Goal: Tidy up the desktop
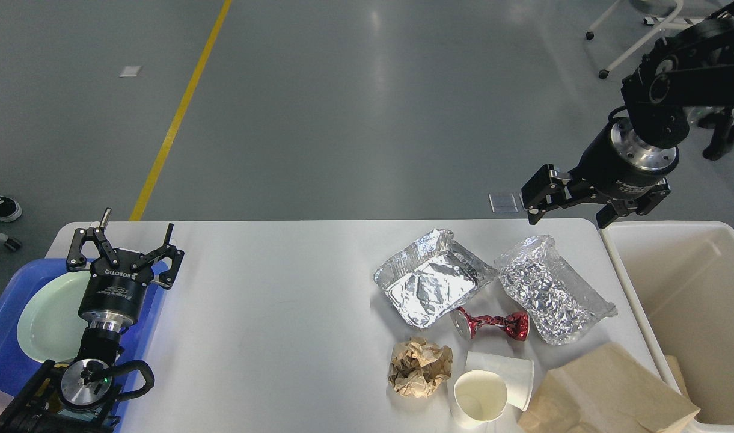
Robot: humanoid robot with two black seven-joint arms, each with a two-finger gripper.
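White counter fills lower frame w/ foil tray, crushed red can, paper cups at lower right. Left gripper spread, empty, over blue tray. Right gripper upper right, spread, empty.

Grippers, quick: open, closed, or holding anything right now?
Left gripper: jaws open, holding nothing, above the blue tray.
Right gripper: jaws open, holding nothing, raised beyond the desktop.

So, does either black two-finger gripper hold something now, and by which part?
Nothing is held. The left gripper is open and empty above the blue plastic tray; the right gripper is open and empty too.
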